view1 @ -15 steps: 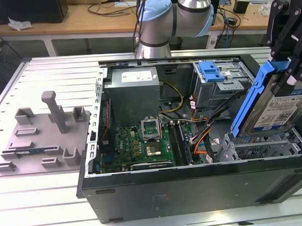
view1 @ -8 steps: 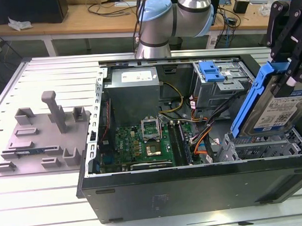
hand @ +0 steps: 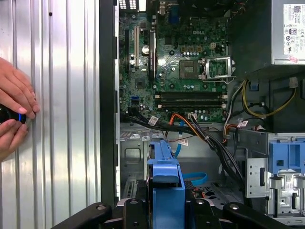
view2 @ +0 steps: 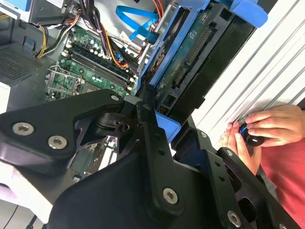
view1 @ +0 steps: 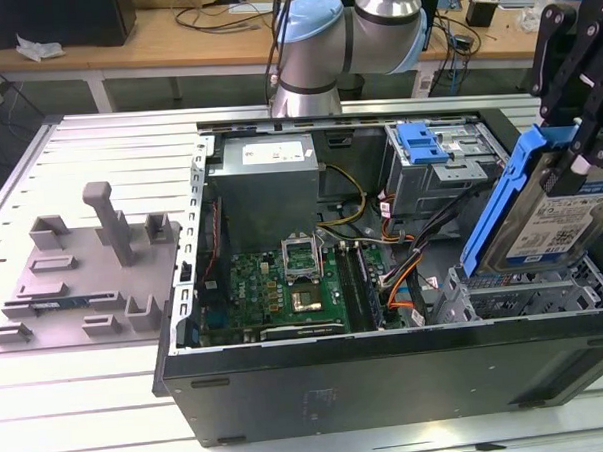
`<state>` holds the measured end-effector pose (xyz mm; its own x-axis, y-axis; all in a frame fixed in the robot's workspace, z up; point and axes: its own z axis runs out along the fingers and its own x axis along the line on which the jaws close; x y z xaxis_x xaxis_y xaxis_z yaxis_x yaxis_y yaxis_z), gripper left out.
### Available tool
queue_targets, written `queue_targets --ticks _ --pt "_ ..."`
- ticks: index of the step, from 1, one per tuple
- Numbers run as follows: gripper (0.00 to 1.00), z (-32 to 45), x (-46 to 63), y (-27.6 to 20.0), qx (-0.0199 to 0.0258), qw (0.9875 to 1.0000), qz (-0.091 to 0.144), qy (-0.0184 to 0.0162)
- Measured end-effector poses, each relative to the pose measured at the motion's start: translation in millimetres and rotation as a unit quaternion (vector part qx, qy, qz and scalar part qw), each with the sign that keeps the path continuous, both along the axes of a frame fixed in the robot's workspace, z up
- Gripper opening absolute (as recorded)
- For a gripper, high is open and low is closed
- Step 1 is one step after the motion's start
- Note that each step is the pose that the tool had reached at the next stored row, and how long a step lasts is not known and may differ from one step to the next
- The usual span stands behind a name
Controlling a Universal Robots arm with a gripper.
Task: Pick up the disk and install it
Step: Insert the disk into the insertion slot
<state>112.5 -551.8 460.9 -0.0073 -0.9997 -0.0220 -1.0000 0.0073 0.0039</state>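
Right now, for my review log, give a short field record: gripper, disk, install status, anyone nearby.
gripper: shut on the disk
disk: tilted, lower end over the drive cage in the open computer case, exterior view's right
install status: not seated yet
person: hands on the table beside the case, holding a small black device
also: grey fixture on the table, exterior view's left

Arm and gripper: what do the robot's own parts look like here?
The silver-grey tubular robot arm has rounded joints with pale blue caps. The matte black gripper is built of flat, angular linkage bars pinned with silver screw heads, clearest in the second wrist view.
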Motion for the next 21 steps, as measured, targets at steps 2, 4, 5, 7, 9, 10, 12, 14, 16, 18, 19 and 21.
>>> queue_targets --ticks 2,4,5,7,9,10,12,14,16,18,19,21 --pt "0.36 -0.5 0.0 0.0 0.0000 1.0000 0.000 0.0000" --pt "0.36 -1.1 0.0 0.0 0.0000 1.0000 0.000 0.0000" --pt "0.36 -1.4 0.0 0.0 0.0000 1.0000 0.000 0.0000" --pt "0.36 -2.0 0.0 0.0 0.0000 1.0000 0.000 0.0000" --pt "0.36 -2.6 0.0 0.0 0.0000 1.0000 0.000 0.0000" --pt "0.36 -2.8 0.0 0.0 0.0000 1.0000 0.000 0.0000" --pt "0.36 -3.3 0.0 0.0 0.0000 1.0000 0.000 0.0000" --pt "0.36 -3.8 0.0 0.0 0.0000 1.0000 0.000 0.0000" --pt "0.36 -4.6 0.0 0.0 0.0001 1.0000 0.000 0.0000" --pt "0.36 -5.3 0.0 0.0 0.0000 1.0000 0.000 0.0000" --pt "0.36 -5.7 0.0 0.0 0.0001 1.0000 0.000 0.0000" --pt "0.36 -6.5 0.1 0.0 0.0000 1.0000 0.000 0.0000"
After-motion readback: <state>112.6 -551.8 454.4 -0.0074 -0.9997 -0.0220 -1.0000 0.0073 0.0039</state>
